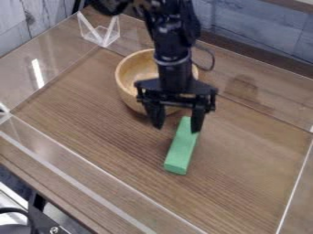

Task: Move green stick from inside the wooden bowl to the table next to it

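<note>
The green stick (182, 147) is lying flat on the table (86, 119), outside the wooden bowl (145, 81) and toward the bowl's five o'clock, close to it but not touching it. Its long axis is running from about one o'clock to seven o'clock across the wood grain. The gripper (173, 111) is pointing straight down over the stick's upper end, with its black fingers (153, 111) standing spread wide on either side; they are released, gripping nothing. Whether a fingertip is touching the block's top end cannot be told. The arm is rising from the gripper toward twelve o'clock, covering part of the bowl's near rim. A low clear acrylic wall (73, 183) is edging the table.
</note>
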